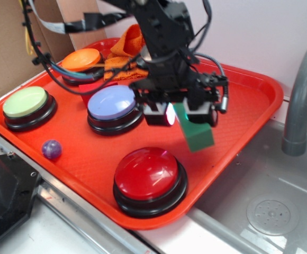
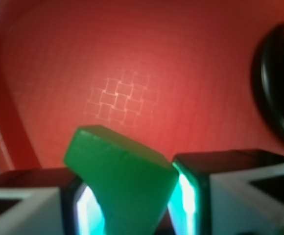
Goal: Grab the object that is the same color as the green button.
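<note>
In the exterior view, the gripper (image 1: 181, 114) is hanging over the red tray (image 1: 249, 106), and its jaws are pinching the green block (image 1: 197, 133). The block is sticking out tilted below the jaws, off the tray floor, just beside the lavender-blue button (image 1: 112, 102). The green button (image 1: 25, 101) is sitting well apart, at the tray's far left corner. In the wrist view, the gripper (image 2: 132, 205) is squeezing the green block (image 2: 125, 171) between both fingers (image 2: 215, 186) above the tray (image 2: 132, 73).
</note>
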Controlling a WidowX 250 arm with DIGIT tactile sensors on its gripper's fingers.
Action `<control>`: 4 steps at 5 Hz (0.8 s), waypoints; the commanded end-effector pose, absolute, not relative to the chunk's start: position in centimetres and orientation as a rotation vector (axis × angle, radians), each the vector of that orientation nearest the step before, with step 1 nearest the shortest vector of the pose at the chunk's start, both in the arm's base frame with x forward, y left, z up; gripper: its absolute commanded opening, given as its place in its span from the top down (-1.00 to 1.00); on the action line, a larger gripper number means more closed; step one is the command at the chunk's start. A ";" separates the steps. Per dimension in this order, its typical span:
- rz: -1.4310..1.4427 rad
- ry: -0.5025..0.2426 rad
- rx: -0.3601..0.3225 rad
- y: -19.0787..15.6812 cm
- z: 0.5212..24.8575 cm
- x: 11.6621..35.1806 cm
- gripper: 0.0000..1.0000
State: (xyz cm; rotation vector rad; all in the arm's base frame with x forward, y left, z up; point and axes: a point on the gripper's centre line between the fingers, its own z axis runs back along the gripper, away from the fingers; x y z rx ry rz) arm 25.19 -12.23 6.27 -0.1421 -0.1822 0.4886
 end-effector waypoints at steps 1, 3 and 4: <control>0.196 -0.227 -0.120 -7.6 16.6 27.0 1.00; 0.118 -0.253 0.008 -2.3 21.0 24.6 1.00; 0.164 -0.273 0.015 -0.8 20.6 23.2 1.00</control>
